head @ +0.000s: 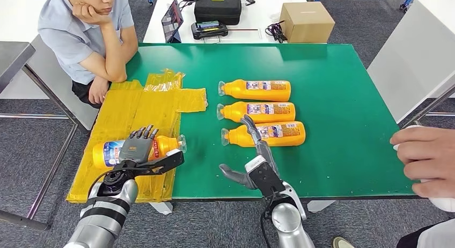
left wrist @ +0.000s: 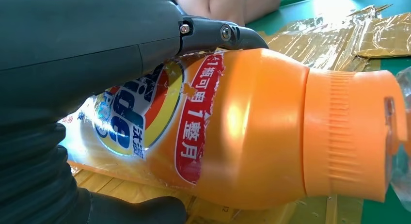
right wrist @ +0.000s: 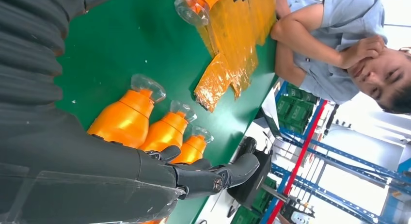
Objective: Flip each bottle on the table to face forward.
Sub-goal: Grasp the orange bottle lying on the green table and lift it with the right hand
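Note:
Three orange bottles lie side by side on the green table, clear caps pointing left: the far one, the middle one and the near one. Their labels show white and blue. A fourth orange bottle lies on the yellow foil sheet. My left hand is open over it, fingers spread. Close up, this bottle shows a blue, yellow and red label under my left hand. My right hand is open, its fingers stretched over the near bottle's neck.
A person sits at the table's far left corner, elbows by the foil. Another person's hand rests at the right table edge. Behind, a white table carries a black case, a cardboard box and a tablet.

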